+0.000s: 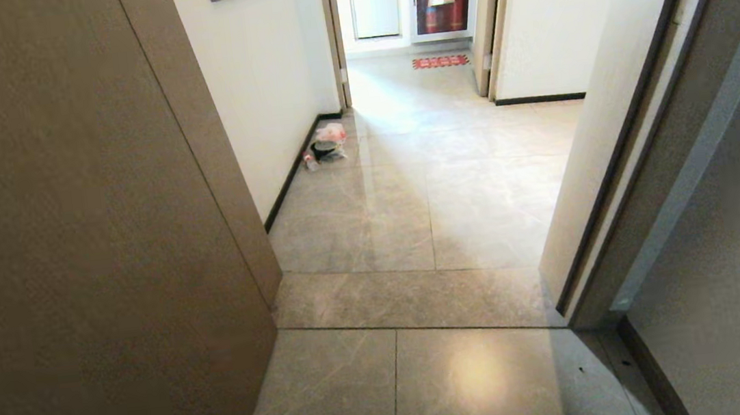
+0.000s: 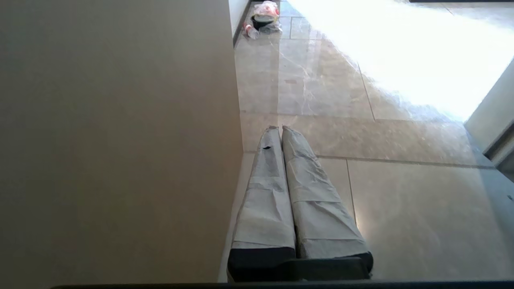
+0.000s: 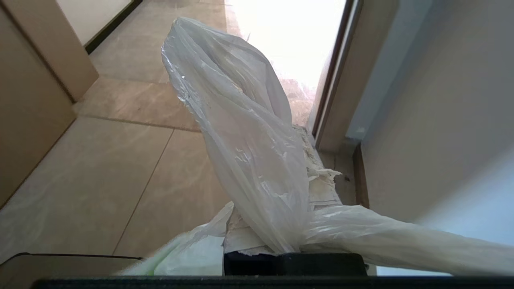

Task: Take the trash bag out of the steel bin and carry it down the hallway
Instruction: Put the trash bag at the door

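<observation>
Glossy marble-look hallway floor (image 1: 452, 206) bears a small litter heap (image 1: 327, 144) beside the left skirting.

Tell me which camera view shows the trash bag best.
The right wrist view: the trash bag fills it, pinched in the right gripper. The head view catches only a pale sliver at its bottom right corner; the left wrist view shows none of it.
</observation>
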### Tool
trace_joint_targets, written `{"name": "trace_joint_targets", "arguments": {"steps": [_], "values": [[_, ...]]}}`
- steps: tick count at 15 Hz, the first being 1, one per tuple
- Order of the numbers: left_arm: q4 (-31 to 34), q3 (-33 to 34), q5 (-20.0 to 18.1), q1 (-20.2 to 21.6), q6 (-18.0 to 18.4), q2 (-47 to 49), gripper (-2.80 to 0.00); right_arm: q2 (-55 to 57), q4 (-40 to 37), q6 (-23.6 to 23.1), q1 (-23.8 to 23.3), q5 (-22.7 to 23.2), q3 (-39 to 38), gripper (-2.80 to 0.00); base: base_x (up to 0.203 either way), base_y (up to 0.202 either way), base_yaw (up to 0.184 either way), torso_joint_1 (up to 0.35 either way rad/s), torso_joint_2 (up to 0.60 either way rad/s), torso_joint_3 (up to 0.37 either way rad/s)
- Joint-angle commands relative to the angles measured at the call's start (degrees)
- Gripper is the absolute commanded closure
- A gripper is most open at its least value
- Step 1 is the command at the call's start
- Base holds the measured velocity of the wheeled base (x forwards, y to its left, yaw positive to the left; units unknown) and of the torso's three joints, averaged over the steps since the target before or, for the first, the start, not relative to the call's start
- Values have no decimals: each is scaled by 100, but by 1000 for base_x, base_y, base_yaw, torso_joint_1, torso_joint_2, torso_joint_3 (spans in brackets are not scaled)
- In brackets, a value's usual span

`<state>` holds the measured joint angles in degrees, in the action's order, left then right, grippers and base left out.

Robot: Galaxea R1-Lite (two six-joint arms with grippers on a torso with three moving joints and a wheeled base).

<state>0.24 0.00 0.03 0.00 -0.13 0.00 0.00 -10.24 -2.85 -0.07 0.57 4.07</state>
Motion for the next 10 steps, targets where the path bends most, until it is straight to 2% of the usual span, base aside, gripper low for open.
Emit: {"name": "trace_joint_targets", "arguments": {"steps": [1, 10], "values": [[2, 0, 6, 0, -5, 0, 0, 9, -4, -13, -1, 4, 2, 0, 192, 0, 1, 2, 2, 2], [2, 0, 6, 0, -5, 0, 0, 9, -4, -14, -1, 4, 3, 0, 193, 0, 0, 0, 1, 3]]}}
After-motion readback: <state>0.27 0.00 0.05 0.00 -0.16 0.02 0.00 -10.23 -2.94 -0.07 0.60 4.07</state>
